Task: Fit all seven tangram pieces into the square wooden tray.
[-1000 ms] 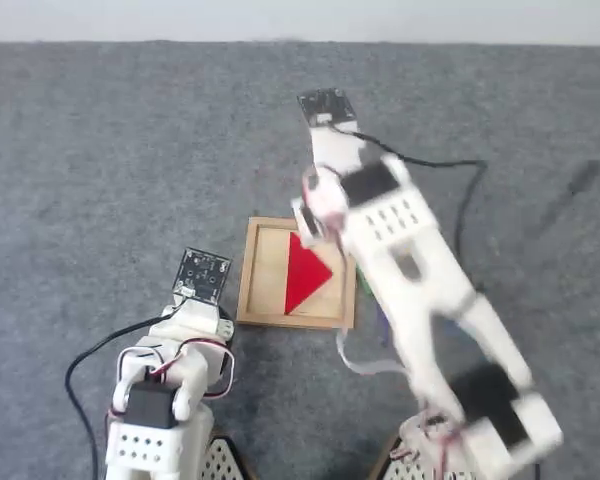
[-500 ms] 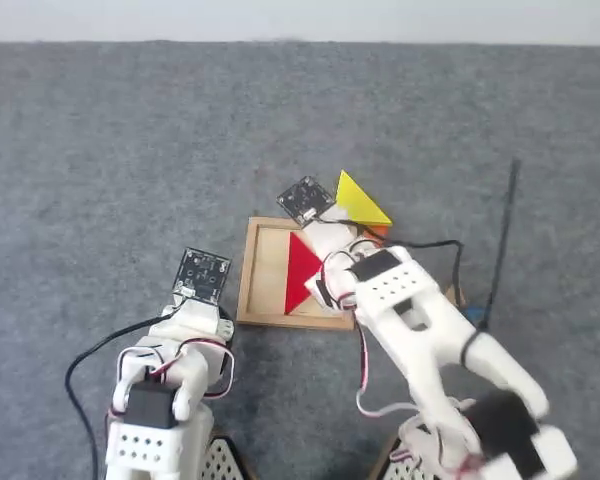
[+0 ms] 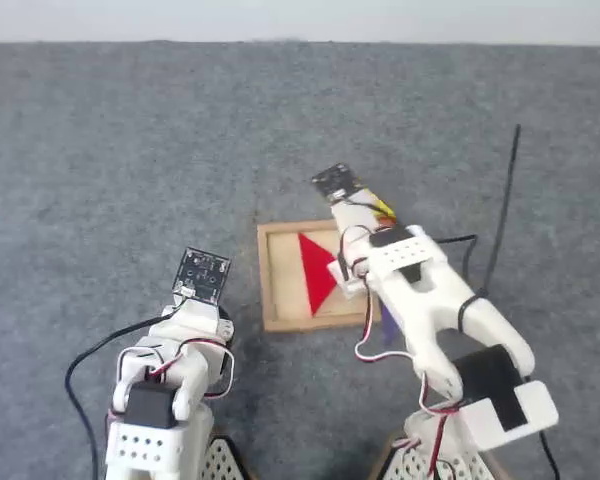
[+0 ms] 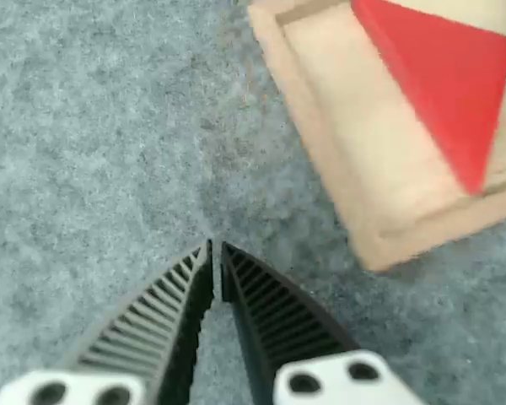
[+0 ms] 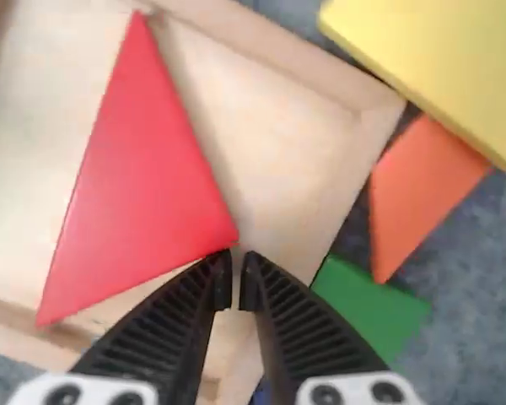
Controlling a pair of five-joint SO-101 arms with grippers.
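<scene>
— Where does the high view sit?
— Overhead, facing down on the table (image 3: 130, 150). The wrist views look close along the left gripper (image 4: 216, 246) and right gripper (image 5: 234, 257); all share the tray (image 3: 283, 285) and triangle (image 3: 316, 268).

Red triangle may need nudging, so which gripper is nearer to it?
Right. The right gripper sits above the wooden tray with its tip at the red triangle's edge. The left gripper is over the carpet, outside it.

No legible txt or nos
</scene>
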